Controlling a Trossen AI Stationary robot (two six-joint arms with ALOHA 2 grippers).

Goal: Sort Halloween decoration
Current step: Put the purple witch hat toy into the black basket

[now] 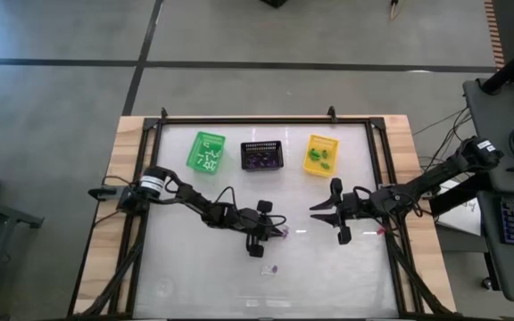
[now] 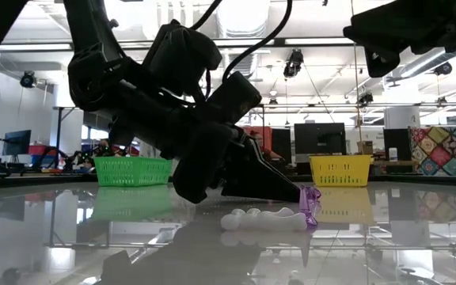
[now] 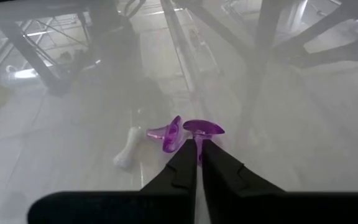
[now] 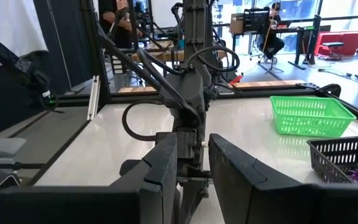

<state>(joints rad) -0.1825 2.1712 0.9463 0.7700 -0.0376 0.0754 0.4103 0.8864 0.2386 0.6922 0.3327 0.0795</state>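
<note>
My left gripper (image 3: 197, 152) is shut on a tiny purple trinket (image 3: 204, 129) near the table's middle (image 1: 281, 233). A second purple trinket (image 3: 169, 134) and a small white bone-shaped one (image 3: 128, 153) lie on the table right beside it. Another small trinket (image 1: 272, 269) lies closer to the near edge. My right gripper (image 1: 325, 214) hovers open to the right of them, above the table, holding nothing. My left gripper pinches the purple trinket by its thin lower part (image 3: 199, 143) between the very tips of its two fingers. The fingers slant down from the table's left. The trinket's wide cap sticks out beyond the fingertips, and its lower end (image 2: 313, 220) is at the table top.
Three small baskets stand in a row at the far side: green (image 1: 206, 152), black (image 1: 262, 156) with purple pieces inside, yellow (image 1: 321, 153) with green pieces. The glossy white table has a dark frame (image 1: 266, 120) round it. Free room lies toward the near edge.
</note>
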